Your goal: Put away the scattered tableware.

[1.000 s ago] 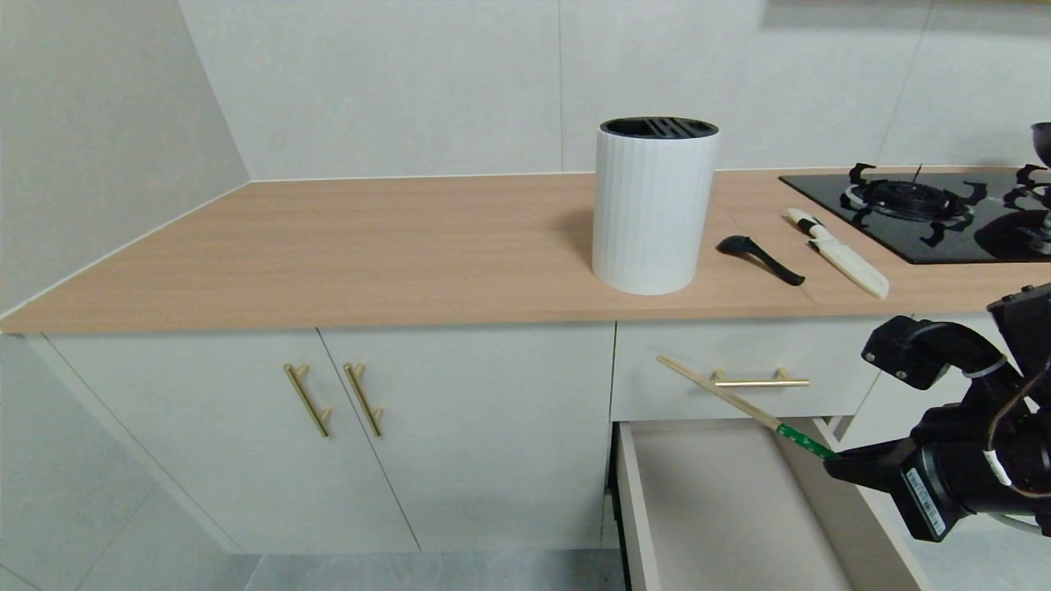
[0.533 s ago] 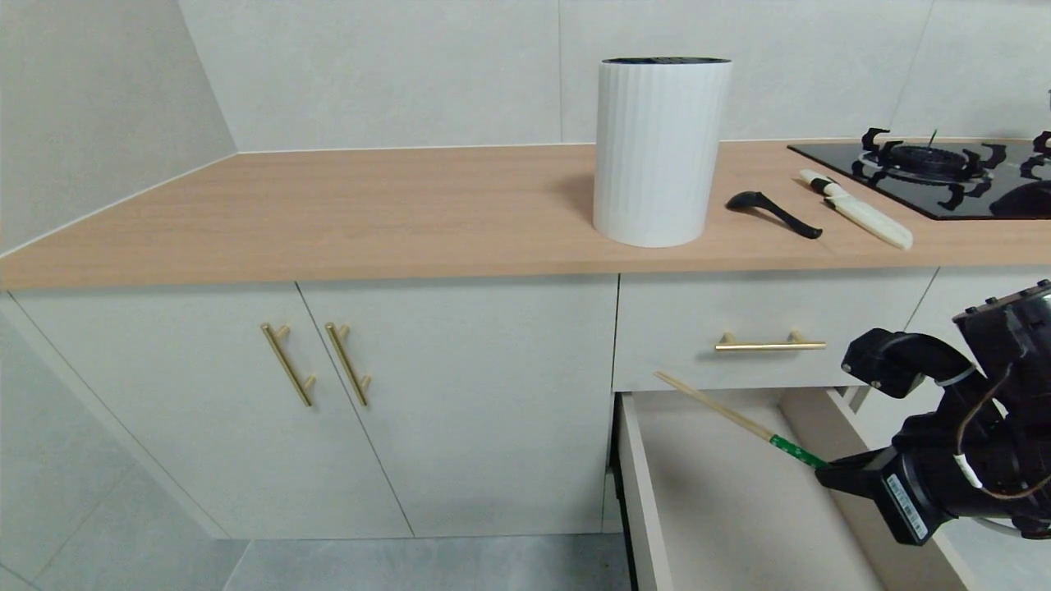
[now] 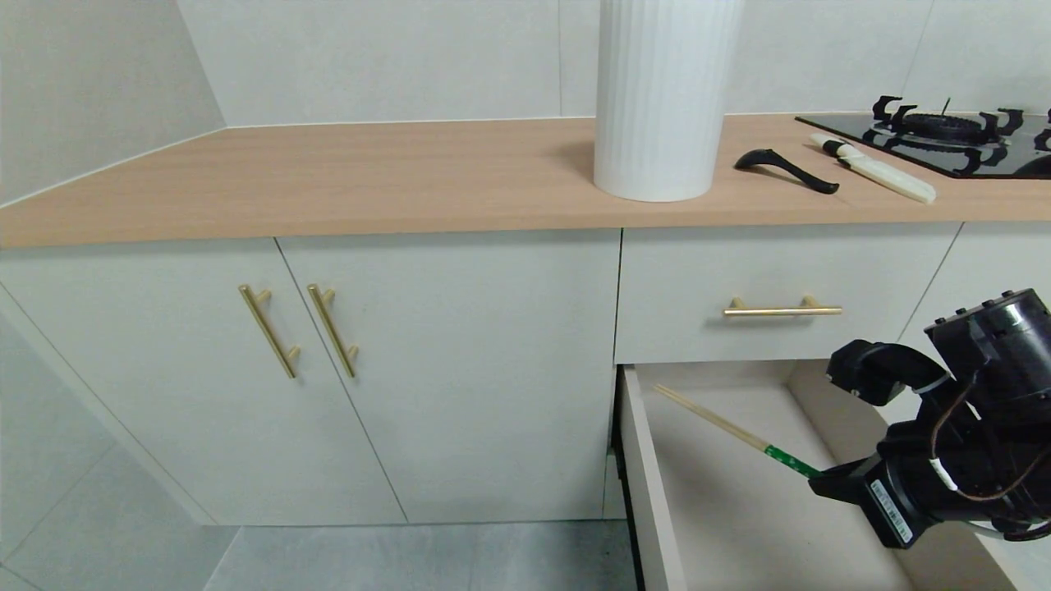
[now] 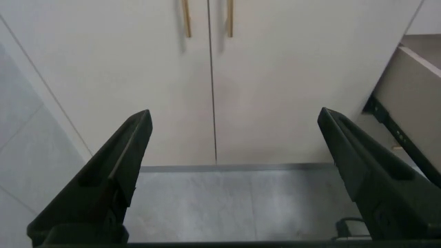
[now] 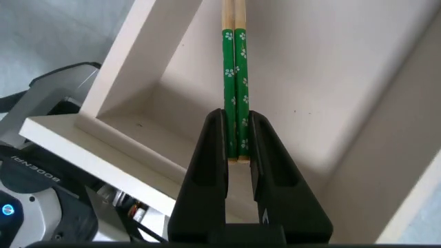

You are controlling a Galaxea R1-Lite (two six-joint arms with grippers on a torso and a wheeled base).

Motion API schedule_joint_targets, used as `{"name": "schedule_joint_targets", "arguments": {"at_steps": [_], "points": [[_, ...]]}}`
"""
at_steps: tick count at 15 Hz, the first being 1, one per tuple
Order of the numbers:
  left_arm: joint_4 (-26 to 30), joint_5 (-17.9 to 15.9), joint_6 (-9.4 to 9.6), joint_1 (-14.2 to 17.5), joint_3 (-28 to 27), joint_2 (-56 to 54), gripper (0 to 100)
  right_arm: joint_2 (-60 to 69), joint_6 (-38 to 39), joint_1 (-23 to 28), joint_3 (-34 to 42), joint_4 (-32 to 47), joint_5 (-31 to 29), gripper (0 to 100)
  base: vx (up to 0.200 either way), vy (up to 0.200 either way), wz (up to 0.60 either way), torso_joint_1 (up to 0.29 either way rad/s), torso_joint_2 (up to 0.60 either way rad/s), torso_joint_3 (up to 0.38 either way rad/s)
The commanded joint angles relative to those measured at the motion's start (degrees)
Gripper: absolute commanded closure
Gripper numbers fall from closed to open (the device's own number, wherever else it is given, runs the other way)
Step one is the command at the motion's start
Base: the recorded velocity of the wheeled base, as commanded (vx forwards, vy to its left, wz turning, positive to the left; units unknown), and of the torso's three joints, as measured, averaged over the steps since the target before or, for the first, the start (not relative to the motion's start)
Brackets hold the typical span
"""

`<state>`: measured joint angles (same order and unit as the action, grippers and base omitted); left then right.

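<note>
Right gripper (image 3: 821,480) at 4 o'clock in the head view, its fingers together and clamped on a pair of chopsticks (image 3: 722,427) by their green-patterned ends; the bare wooden tips point away from it toward 10 o'clock. The chopsticks hang over the inside of an open drawer (image 3: 644,476), slanting across its pale floor; whether the tips touch that floor cannot be told. In the right wrist view the same gripper (image 5: 238,127) pinches the two chopsticks (image 5: 234,62) side by side, with the drawer's wall (image 5: 131,83) just beside them.

Left gripper (image 4: 234,120) with its fingers wide apart and nothing between them, facing the closed cabinet doors (image 4: 275,69) and the grey floor (image 4: 227,200) below them.

On the counter (image 3: 369,180), at 12 o'clock above the drawer, stands an upright white ribbed holder (image 3: 661,98); at its 3 o'clock lies a black utensil (image 3: 784,168), probably a spoon; just beyond it, at 3 o'clock again, a cream knife (image 3: 874,168) with a black band at its handle; a black gas hob (image 3: 944,139) lies past the knife. A closed drawer with a brass handle (image 3: 782,310) sits directly over the open one.
</note>
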<state>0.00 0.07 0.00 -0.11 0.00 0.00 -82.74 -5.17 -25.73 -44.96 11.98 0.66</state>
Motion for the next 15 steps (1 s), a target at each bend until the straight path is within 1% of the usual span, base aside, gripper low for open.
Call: {"name": "schedule_joint_targets", "arguments": {"at_steps": [1, 3, 4, 6, 7, 8, 10, 11, 13, 15], "points": [[-0.09, 0.01, 0.00, 0.02, 0.00, 0.00, 0, -1.11, -0.02, -0.02, -0.04, -0.03, 0.04, 100, 0.000, 0.000, 0.00, 0.000, 0.00, 0.000], [-0.09, 0.01, 0.00, 0.02, 0.00, 0.00, 0, -2.96, 0.25, 0.16, -0.39, -0.47, -0.75, 100, 0.000, 0.000, 0.00, 0.000, 0.00, 0.000], [-0.09, 0.01, 0.00, 0.02, 0.00, 0.00, 0, -4.10, 0.25, 0.33, -0.48, -0.73, -2.06, 100, 0.000, 0.000, 0.00, 0.000, 0.00, 0.000], [-0.09, 0.01, 0.00, 0.02, 0.00, 0.00, 0, -8.84, 0.51, 0.42, -0.92, -1.61, -6.72, 100, 0.000, 0.000, 0.00, 0.000, 0.00, 0.000], [0.00, 0.01, 0.00, 0.02, 0.00, 0.09, 0, -9.02, 0.60, 0.42, -0.92, -1.70, -6.81, 100, 0.000, 0.000, 0.00, 0.000, 0.00, 0.000], [0.00, 0.01, 0.00, 0.02, 0.00, 0.00, 0, -12.62, 3.41, 0.69, -2.85, -2.75, -7.69, 100, 0.000, 0.000, 0.00, 0.000, 0.00, 0.000], [0.00, 0.01, 0.00, 0.02, 0.00, 0.00, 0, -18.42, 13.61, 0.33, -6.19, -5.83, -7.60, 100, 0.000, 0.000, 0.00, 0.000, 0.00, 0.000], [0.00, 0.01, 0.00, 0.02, 0.00, 0.00, 0, -20.89, 15.89, 0.25, -6.46, -7.41, -7.69, 100, 0.000, 0.000, 0.00, 0.000, 0.00, 0.000], [0.00, 0.01, 0.00, 0.02, 0.00, 0.00, 0, -24.93, 16.51, 0.25, -6.63, -9.00, -7.78, 100, 0.000, 0.000, 0.00, 0.000, 0.00, 0.000], [-0.09, 0.01, 0.00, 0.02, 0.00, 0.00, 0, -30.55, 17.30, -0.81, -6.28, -14.09, -7.95, 100, 0.000, 0.000, 0.00, 0.000, 0.00, 0.000]]}}
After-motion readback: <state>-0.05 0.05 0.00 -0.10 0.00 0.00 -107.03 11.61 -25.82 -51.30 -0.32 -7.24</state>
